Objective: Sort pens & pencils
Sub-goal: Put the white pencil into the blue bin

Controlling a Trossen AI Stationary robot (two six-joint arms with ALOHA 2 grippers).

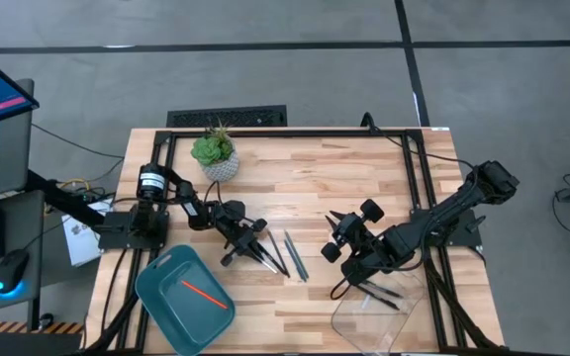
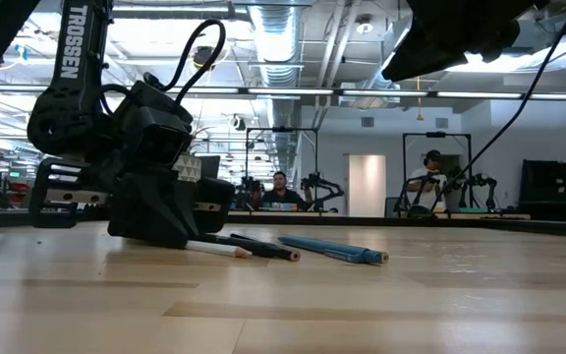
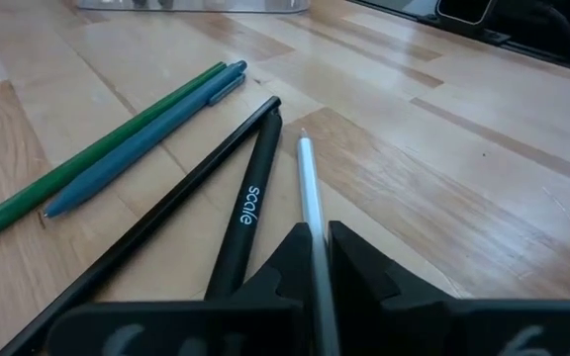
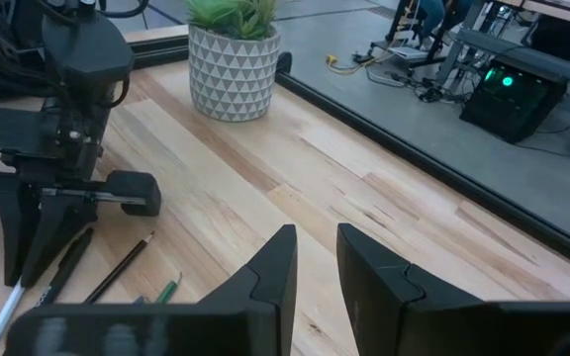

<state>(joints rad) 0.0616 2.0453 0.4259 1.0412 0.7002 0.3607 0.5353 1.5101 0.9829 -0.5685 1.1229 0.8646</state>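
Observation:
My left gripper (image 1: 250,243) (image 3: 315,237) is low on the table's middle, shut on a slim white stick (image 3: 308,178) (image 2: 220,249). Beside the stick lie a black pen (image 3: 250,208), a thin black stick (image 3: 171,213), a teal-blue pen (image 3: 146,148) (image 2: 332,251) and a green pencil (image 3: 97,158), all flat on the wood. An orange-red pencil (image 1: 203,294) lies in the teal tray (image 1: 161,287). My right gripper (image 1: 347,249) (image 4: 315,267) hovers open right of the sticks, touching nothing. Black pens (image 1: 384,292) lie in the clear tray (image 1: 364,321). My left gripper pinches the white stick between its two fingertips (image 3: 287,259), at the stick's near part (image 3: 315,232). The fingers slant down from the table's left and lie roughly along the stick. Its far end (image 3: 303,143) points away and rests on the table.
A potted plant (image 1: 216,156) (image 4: 234,69) stands near the table's far edge. The teal tray sits at the near left, the clear tray at the near right. Bare wood (image 1: 315,188) lies between the plant and the right arm. People sit in the room beyond the table.

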